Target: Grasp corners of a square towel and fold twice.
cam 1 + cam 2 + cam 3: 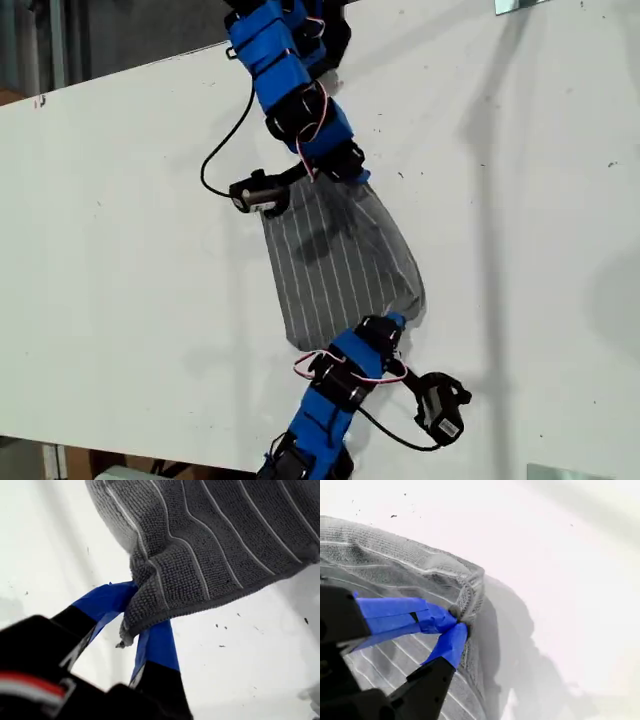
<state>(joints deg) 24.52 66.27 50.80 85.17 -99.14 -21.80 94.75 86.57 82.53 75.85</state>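
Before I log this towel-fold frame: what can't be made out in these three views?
- Which arm is first or second: neither wrist view settles it.
- Upper towel corner, exterior view: hidden under the upper arm.
- Lower corner, exterior view: covered by the lower arm.
- Arm bases: cut off by the exterior view's top and bottom edges.
- Fold layers: the first wrist view is too close, and my second claw blocks the bunched edge.

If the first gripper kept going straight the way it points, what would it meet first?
My first gripper is already shut on a corner of the towel. Straight ahead lies more of that same cloth, bunched beyond the jaws; past it only bare white table shows, though depth is unclear.
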